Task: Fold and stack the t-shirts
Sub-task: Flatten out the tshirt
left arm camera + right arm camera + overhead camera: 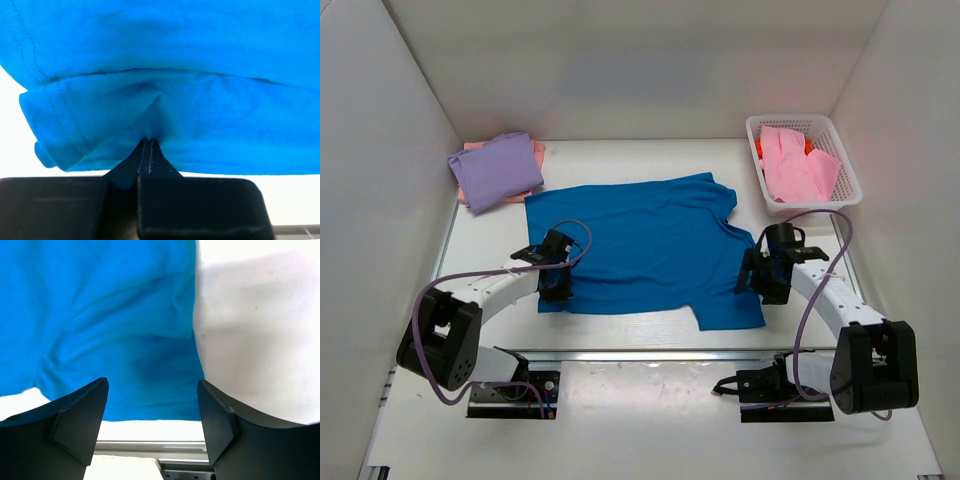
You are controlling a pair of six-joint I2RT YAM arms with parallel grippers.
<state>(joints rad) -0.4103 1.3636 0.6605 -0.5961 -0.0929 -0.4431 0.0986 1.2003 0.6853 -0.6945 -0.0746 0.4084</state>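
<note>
A bright blue t-shirt (650, 245) lies spread on the white table. My left gripper (556, 285) is shut on the blue t-shirt's near left edge; the left wrist view shows the cloth (165, 90) pinched and puckered at the closed fingertips (149, 142). My right gripper (756, 280) is open above the shirt's near right corner (110, 330), holding nothing. A folded lavender t-shirt (496, 168) lies on a salmon one (538, 150) at the back left. A light pink t-shirt (798, 165) and an orange one (760, 153) are in the basket.
The white mesh basket (848, 170) stands at the back right. White walls enclose the table on three sides. A metal rail (650, 353) runs along the near table edge in front of the arm bases.
</note>
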